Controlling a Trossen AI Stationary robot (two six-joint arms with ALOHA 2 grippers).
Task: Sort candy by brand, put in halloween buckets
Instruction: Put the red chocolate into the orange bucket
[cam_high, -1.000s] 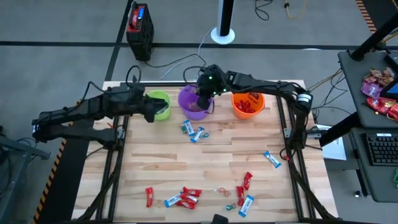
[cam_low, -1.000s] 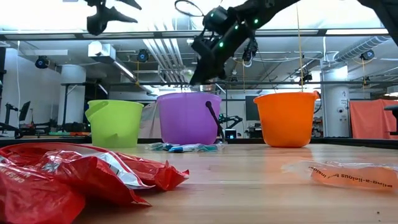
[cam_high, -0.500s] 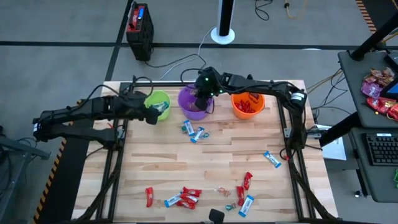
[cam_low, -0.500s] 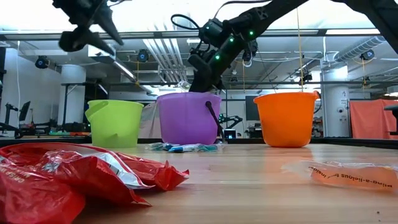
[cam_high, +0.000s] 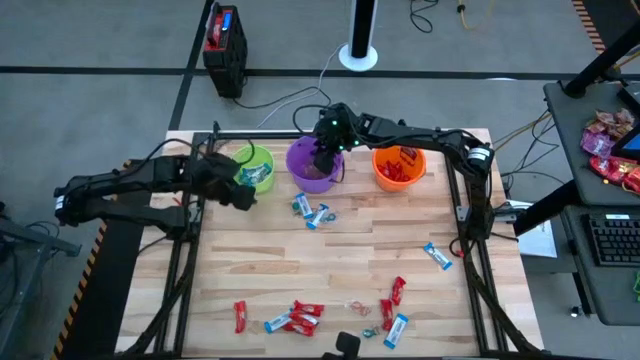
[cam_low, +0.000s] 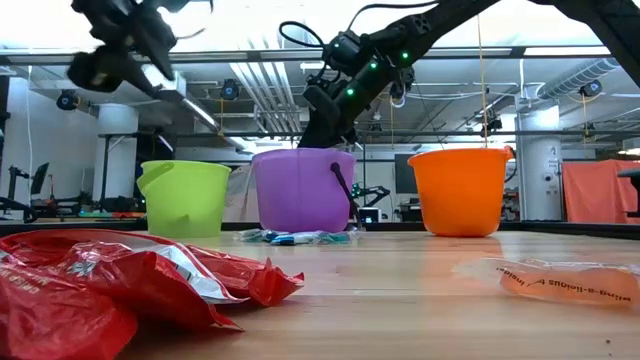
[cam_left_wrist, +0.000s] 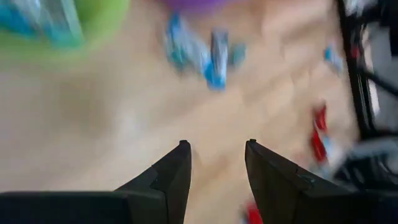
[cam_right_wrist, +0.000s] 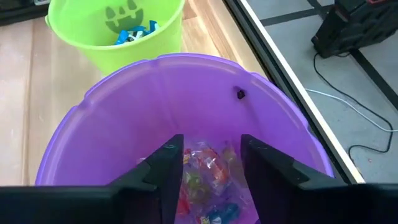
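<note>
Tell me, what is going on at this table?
Two robot arms are sorting wrapped candy into three pails. The right gripper hangs open over the purple bucket, which holds small clear-wrapped sweets. The left gripper, open and empty, is beside the green bucket, which holds blue-and-white candies. The orange bucket holds red ones. Red and blue candies lie loose on the table.
</note>
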